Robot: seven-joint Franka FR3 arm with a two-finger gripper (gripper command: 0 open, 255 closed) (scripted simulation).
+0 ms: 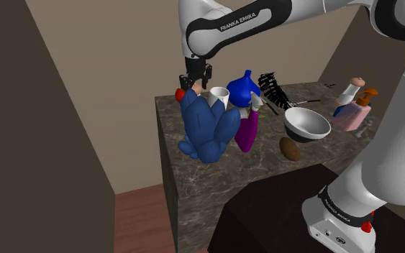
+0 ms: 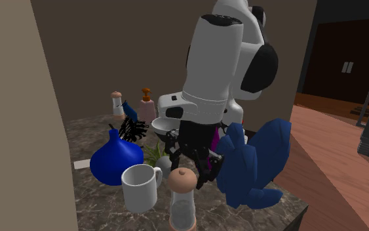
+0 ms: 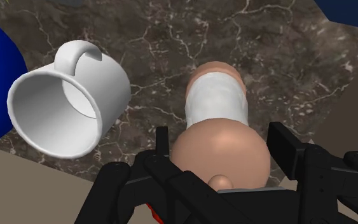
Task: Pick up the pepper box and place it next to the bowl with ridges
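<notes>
The pepper box point(image 3: 217, 121) is a mill with a white body and a tan rounded top, standing upright on the dark marble counter point(image 3: 171, 38). My black gripper point(image 3: 225, 153) comes down over it, one finger against each side of the rounded top. From the second exterior view the pepper box point(image 2: 181, 197) stands near the counter's front edge, with the gripper point(image 2: 191, 172) at its top. In the shoulder view the gripper point(image 1: 194, 81) hangs behind a blue lobed object point(image 1: 206, 129) that hides the mill. The ridged bowl point(image 1: 307, 123), white inside and dark outside, sits further along the counter.
A white mug point(image 3: 63, 108) stands close beside the mill, with a blue vase point(image 2: 115, 159) behind it. A purple object point(image 1: 247, 129), a black wire piece point(image 1: 272, 90), a brown oval point(image 1: 289, 148), one more shaker and a pink pump bottle crowd the counter. Brown walls close in beside it.
</notes>
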